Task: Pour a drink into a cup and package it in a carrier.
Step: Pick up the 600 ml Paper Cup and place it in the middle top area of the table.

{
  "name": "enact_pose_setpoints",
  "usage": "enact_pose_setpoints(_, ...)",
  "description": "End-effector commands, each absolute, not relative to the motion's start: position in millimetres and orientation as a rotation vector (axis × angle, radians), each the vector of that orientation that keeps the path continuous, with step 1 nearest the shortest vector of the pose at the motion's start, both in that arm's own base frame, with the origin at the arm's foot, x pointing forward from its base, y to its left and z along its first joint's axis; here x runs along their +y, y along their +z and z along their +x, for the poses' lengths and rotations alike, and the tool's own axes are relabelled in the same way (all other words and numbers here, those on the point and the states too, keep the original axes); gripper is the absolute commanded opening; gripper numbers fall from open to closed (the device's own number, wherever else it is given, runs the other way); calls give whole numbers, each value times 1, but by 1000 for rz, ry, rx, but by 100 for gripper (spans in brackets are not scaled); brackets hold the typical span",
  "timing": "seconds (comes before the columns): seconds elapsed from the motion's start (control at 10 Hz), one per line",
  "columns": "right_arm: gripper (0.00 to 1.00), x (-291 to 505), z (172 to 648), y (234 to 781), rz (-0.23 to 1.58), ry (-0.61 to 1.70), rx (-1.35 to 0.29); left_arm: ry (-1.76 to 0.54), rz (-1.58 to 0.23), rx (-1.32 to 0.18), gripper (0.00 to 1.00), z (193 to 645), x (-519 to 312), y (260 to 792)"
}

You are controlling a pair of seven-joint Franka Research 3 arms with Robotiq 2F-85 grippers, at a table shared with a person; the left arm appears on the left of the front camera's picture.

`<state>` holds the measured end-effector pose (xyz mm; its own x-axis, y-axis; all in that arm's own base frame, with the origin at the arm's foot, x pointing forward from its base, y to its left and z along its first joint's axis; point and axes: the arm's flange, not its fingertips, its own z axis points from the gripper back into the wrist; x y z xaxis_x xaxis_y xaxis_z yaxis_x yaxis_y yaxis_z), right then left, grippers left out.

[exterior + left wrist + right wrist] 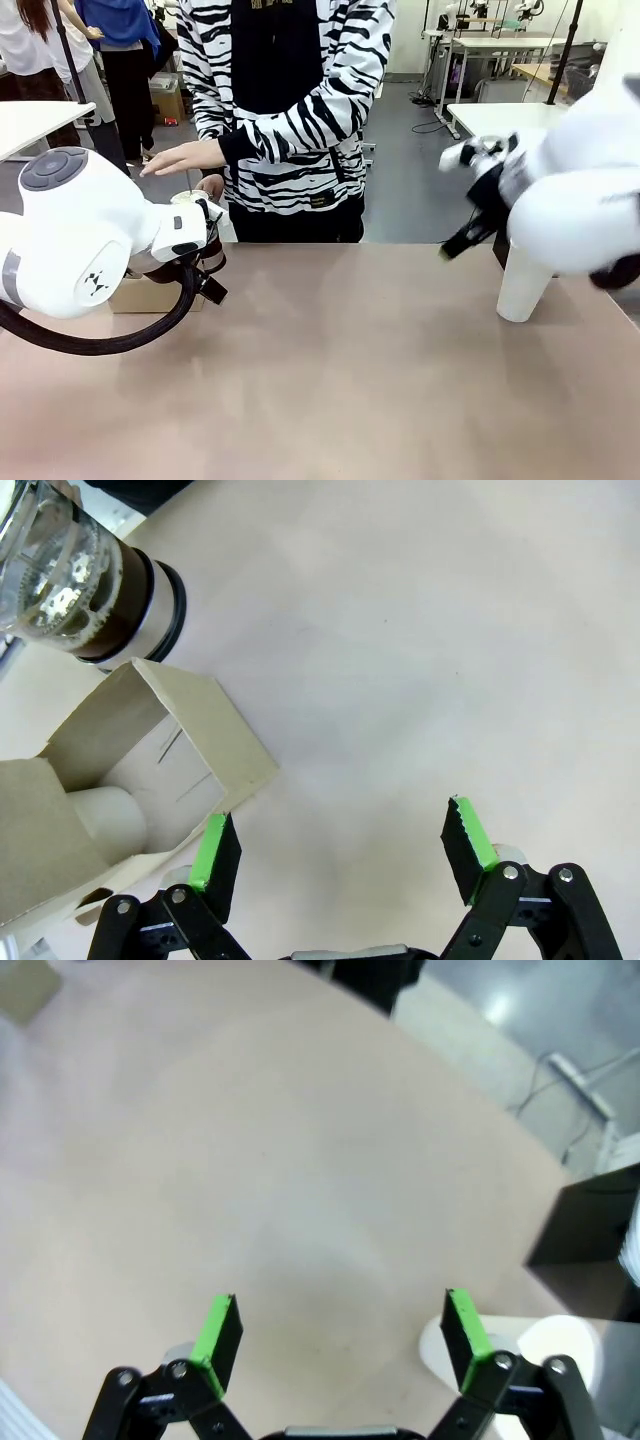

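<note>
Pouring is not yet begun: left claw (340, 825) and right claw (340, 1310) both gape empty. The next move likely calls for gripping the jug (50, 560) of drink (112, 605) beside the carrier (190, 735); the cup (525, 290) waits upright.

One clear jug (70, 575), one cardboard carrier (205, 730), one white cup (524, 288).
</note>
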<state>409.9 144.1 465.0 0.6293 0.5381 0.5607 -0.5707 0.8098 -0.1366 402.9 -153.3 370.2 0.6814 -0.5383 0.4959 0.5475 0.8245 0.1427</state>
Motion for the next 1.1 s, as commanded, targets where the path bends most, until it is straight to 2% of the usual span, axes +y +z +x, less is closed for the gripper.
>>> enact_pose_setpoints(0.0,100,90,405,518,171,696,-672,-607,-20,-551,100,403,-152,370)
enact_pose_setpoints(0.2,100,10,391,529,340,827,-809,-607,-20,-551,100,403,-152,370)
enact_pose_setpoints(0.3,100,-27,385,517,417,900,-907,-607,-20,-551,100,403,-152,370)
enact_pose_setpoints(0.4,100,-65,383,495,518,945,-1021,-607,-20,-551,100,403,-152,370)
enact_pose_setpoints(0.7,100,-125,392,432,652,951,-1134,-607,-20,-551,100,403,-152,370)
enact_pose_setpoints(0.8,100,-123,403,420,663,882,-1127,-607,-20,-551,100,403,-152,370)
enact_pose_setpoints(0.9,100,-124,378,445,564,922,-1119,-607,-20,-551,100,403,-152,370)
enact_pose_setpoints(1.0,100,-124,378,445,564,922,-1119,-607,-20,-551,100,403,-152,370)
